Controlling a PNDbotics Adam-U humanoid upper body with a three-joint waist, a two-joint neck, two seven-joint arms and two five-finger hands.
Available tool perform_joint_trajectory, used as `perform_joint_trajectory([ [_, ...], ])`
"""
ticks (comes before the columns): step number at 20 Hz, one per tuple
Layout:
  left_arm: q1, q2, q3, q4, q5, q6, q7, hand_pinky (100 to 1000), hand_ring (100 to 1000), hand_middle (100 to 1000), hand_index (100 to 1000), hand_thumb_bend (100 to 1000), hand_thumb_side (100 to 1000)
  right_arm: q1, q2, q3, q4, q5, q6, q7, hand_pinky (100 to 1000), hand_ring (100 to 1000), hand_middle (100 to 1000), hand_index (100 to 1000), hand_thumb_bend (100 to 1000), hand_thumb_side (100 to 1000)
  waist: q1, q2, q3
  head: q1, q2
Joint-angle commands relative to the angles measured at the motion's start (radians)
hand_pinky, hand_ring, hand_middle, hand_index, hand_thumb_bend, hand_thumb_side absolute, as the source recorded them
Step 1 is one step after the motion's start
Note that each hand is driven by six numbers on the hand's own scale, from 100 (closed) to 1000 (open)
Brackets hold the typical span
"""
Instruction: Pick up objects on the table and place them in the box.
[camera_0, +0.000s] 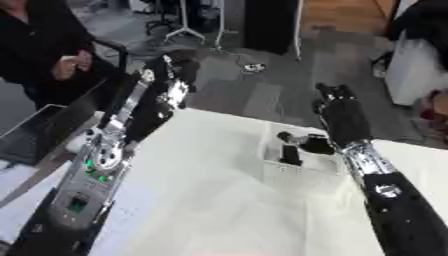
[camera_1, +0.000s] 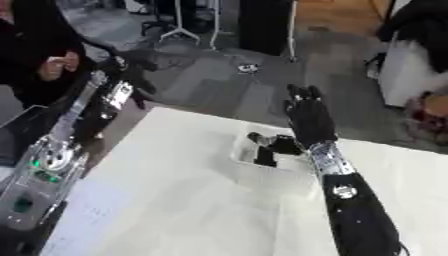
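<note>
A white box (camera_0: 293, 172) stands on the white table (camera_0: 201, 200) right of its middle. Inside it a black object (camera_0: 290, 154) stands upright. Another dark shape (camera_0: 308, 142) lies at the box's far rim, right by my right hand; I cannot tell whether it is an object or the thumb. My right hand (camera_0: 343, 119) hovers over the box's far right corner, open, fingers slightly bent and pointing away from me. My left arm reaches along the table's left edge. Its left hand (camera_0: 178, 70) hangs beyond the far left corner, and its fingers are unclear.
A dark flat screen (camera_0: 35, 132) lies left of the table beside my left arm. A person sits at the far left, away from the table. A white cabinet (camera_0: 411, 70) and a reddish thing (camera_0: 435, 107) are at the far right.
</note>
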Motion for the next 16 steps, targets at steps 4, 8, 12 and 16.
perform_joint_trajectory([
  [4,-0.018,0.017,0.011,-0.018,0.003,-0.003,0.005,370,576,682,858,160,877,0.072,0.003,0.067,-0.151,-0.536,-0.24,-0.08,327,498,669,759,580,1000,0.004,-0.012,-0.006,-0.006,-0.131],
  [8,-0.015,0.027,0.017,-0.019,0.0,-0.003,0.013,370,576,683,857,160,876,0.236,-0.008,0.183,-0.378,-1.07,-0.43,-0.003,100,270,498,824,513,1000,0.005,-0.012,-0.02,-0.025,-0.205],
  [12,-0.008,0.039,0.023,-0.017,-0.003,-0.002,0.019,369,576,683,857,159,876,0.426,-0.037,0.255,-0.722,-1.548,-0.395,0.108,100,130,338,752,488,1000,0.005,-0.014,-0.046,-0.071,-0.271],
  [16,-0.001,0.047,0.024,-0.015,-0.002,-0.003,0.022,371,577,684,856,160,875,0.473,-0.052,0.277,-0.967,-1.668,-0.32,0.201,100,126,279,631,527,1000,0.006,-0.027,-0.066,-0.161,-0.284],
])
